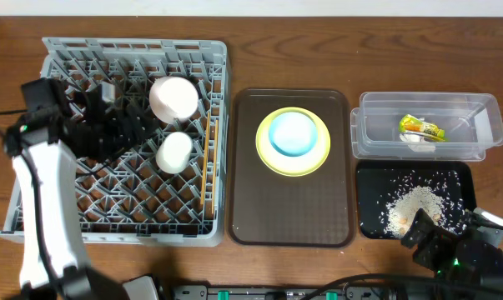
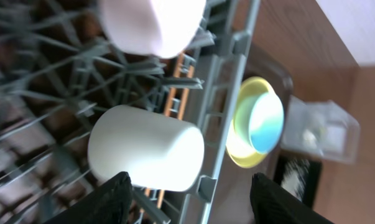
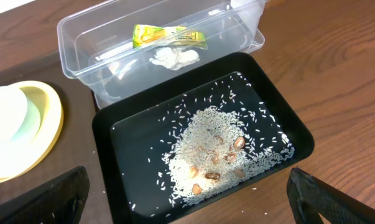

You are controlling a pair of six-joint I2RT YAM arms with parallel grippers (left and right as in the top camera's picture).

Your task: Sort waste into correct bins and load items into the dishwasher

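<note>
- Black fingers of the left gripper (image 2: 190,183) fill the bottom of the left wrist view, spread apart and holding nothing, hovering right over a small white cylindrical cup (image 2: 147,155)
- That cup lies on its side among the dividers of the big square grey plastic dish rack (image 1: 221,100), and a round white bowl (image 1: 173,98) sits just beyond it
- Thin wooden chopsticks (image 1: 205,167) lie along the rack's right side, close by the cup
- Over to the right gripper (image 3: 187,177): jaws wide open and empty, above the near end of a shallow black rectangular tray (image 3: 302,138) that holds a heap of whitish rice leftovers (image 3: 212,149)
- Just behind it is the clear rectangular plastic tub (image 3: 75,37), with a green-yellow snack wrapper (image 3: 168,36) and crumpled white scraps (image 3: 173,57) inside
- Centre table: a round pale yellow plate (image 1: 322,158) rests on the brown serving tray (image 1: 259,208), with a pale blue round dish (image 1: 293,132) on top of it
</note>
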